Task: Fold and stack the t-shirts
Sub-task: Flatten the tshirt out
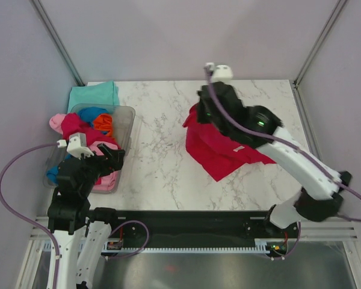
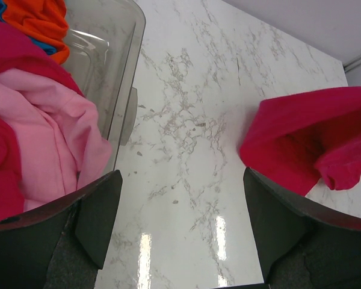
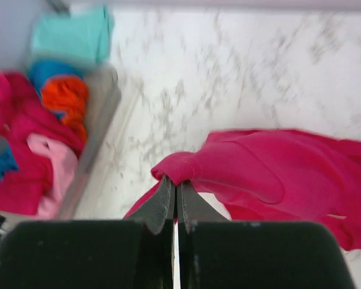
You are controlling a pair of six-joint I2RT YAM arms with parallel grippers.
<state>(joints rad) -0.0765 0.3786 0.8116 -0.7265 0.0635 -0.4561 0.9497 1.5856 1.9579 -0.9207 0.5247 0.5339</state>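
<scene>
A large crimson-red t-shirt point(image 1: 219, 147) lies rumpled on the marble table right of centre. My right gripper point(image 3: 175, 183) is shut on a bunched edge of it point(image 3: 186, 165) and holds that edge lifted above the table; the rest of the shirt point(image 3: 289, 174) trails down to the right. My left gripper point(image 2: 180, 229) is open and empty, high over the table beside the bin, with the red shirt point(image 2: 307, 144) ahead on its right. Pink point(image 2: 54, 138), orange point(image 2: 39, 21), blue point(image 1: 90, 112) and red shirts fill the clear bin. A mint-teal shirt point(image 1: 93, 93) lies folded behind the bin.
The clear plastic bin point(image 1: 125, 120) stands at the table's left side, its wall close to my left gripper's left finger point(image 2: 96, 211). Grey walls and frame posts enclose the table on three sides. Bare marble point(image 1: 156, 144) lies between the bin and the red shirt.
</scene>
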